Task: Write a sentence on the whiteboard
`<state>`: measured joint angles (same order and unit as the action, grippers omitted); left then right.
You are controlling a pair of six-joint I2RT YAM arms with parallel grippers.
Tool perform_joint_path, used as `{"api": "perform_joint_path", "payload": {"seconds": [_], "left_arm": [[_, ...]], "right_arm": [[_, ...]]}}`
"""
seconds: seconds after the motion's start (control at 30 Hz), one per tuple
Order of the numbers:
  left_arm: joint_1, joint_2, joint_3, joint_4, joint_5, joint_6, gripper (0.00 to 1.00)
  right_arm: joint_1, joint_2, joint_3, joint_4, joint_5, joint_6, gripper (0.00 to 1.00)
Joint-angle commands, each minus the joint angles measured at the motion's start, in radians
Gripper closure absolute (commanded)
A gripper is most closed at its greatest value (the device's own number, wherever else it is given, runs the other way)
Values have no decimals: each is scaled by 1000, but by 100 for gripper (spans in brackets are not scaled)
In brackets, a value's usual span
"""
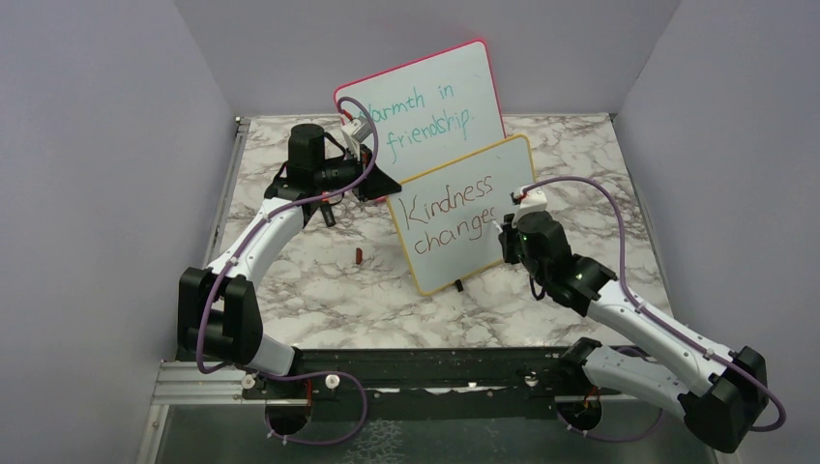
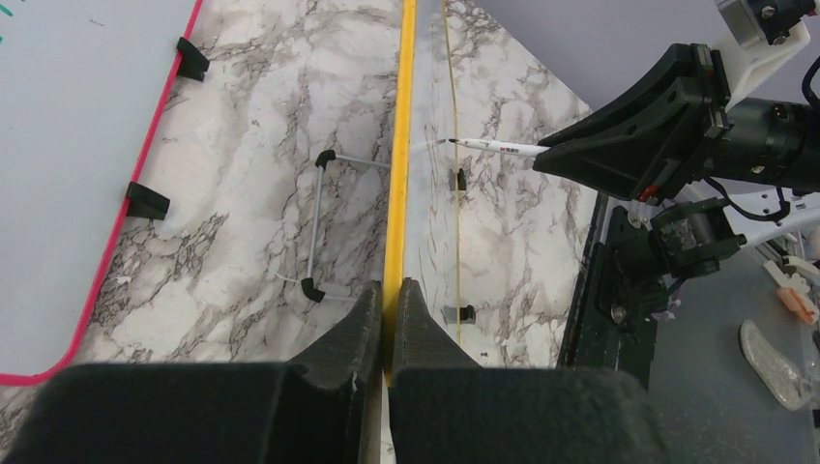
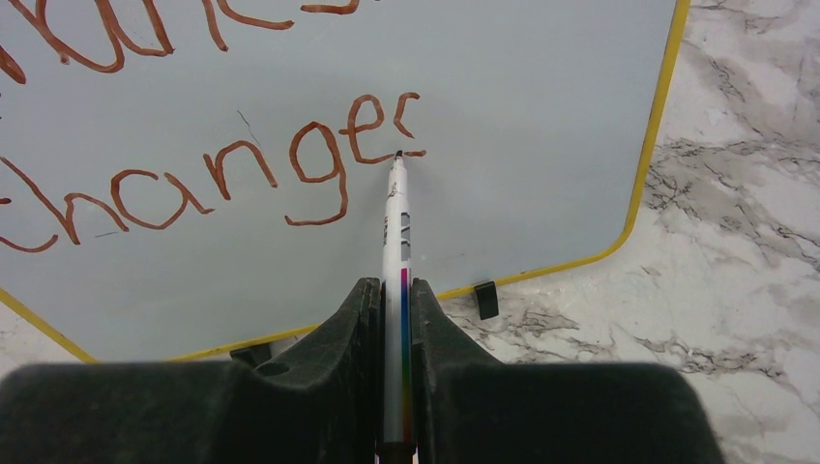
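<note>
Right hand [image 3: 395, 290]: clenched on a white marker [image 3: 395, 222], which projects straight ahead from between the fingers. The marker tip touches the whiteboard [image 3: 541, 145] at the last, unfinished letter of the second line.

Whiteboard: yellow-framed, propped tilted on the counter [image 3: 735, 242] directly ahead of the right hand, with its lower edge and black feet just beyond the fingertips.

Sentence [image 3: 222, 174]: reddish-brown handwriting (two lines so far), reading "Kindness" above "change" plus the partial letter.

Left hand [image 2: 392, 290]: closed on the yellow edge of the whiteboard, with one finger on each face.

A pink-framed board [image 2: 77, 145] with teal writing stands beyond the left hand, apart from it.
</note>
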<state>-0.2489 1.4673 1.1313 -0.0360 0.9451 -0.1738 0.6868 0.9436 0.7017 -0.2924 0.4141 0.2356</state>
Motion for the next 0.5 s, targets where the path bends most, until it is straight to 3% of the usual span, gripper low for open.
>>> {"api": "perform_joint_path", "payload": {"seconds": [0.0,0.47], "left_arm": [[-26,39,-11,-82,-23,39,100],[-26,41,-11,-81,-21,39,100]], "right_arm": [[-1,-18,19,8,-13,3,99],[0,-18,-8,45,61,7,99]]}}
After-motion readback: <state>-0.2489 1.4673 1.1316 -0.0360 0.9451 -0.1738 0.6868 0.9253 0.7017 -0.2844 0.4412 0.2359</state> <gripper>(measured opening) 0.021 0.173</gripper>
